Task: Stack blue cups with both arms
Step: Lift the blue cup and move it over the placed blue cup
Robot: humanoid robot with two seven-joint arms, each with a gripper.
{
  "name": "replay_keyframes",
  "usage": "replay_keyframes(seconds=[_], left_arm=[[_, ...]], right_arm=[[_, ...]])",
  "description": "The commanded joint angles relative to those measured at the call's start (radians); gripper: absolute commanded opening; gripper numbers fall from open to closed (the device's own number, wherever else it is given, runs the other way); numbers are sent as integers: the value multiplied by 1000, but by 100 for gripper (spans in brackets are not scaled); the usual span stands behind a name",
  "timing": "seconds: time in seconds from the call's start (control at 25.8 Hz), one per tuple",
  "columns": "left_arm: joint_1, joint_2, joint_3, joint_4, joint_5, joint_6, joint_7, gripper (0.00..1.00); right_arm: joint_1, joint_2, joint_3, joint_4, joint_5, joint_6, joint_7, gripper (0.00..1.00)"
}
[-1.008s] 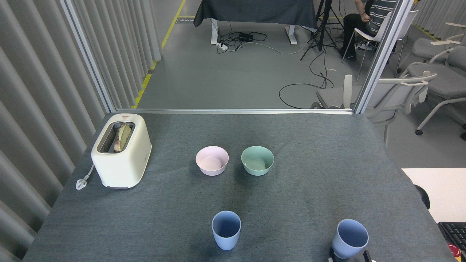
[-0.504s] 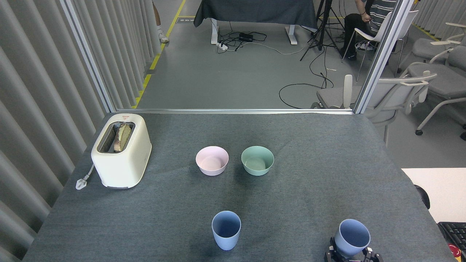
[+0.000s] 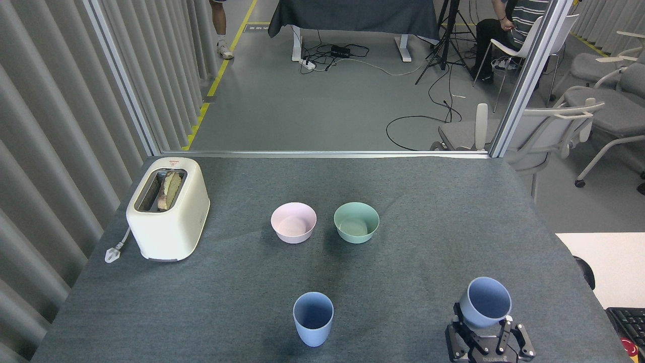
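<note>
Head view: the right arm's black two-finger gripper [image 3: 488, 330] rises from the near right corner of the grey cloth-covered table [image 3: 433, 212], its fingers closed around the base of one pale periwinkle-blue plastic tumbler [image 3: 485, 301], held tilted and apparently lifted. The second matching blue tumbler [image 3: 313, 318] stands upright by the near edge, well apart, so stacking is not yet done. The left gripper is out of sight; the right arm is cut off at the frame's bottom.
</note>
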Motion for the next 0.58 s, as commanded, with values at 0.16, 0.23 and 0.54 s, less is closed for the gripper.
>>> replay_keyframes(seconds=[0.16,0.23,0.54], left_arm=[[0,0,0,0,0,0,0,100],[0,0,0,0,0,1,0,100],[-3,0,0,0,0,1,0,100]], right_arm=[[-223,154,215,29,124,28,145,57],[-253,202,249,30,186,25,162,57],[-204,258,451,15,242,26,167,57]])
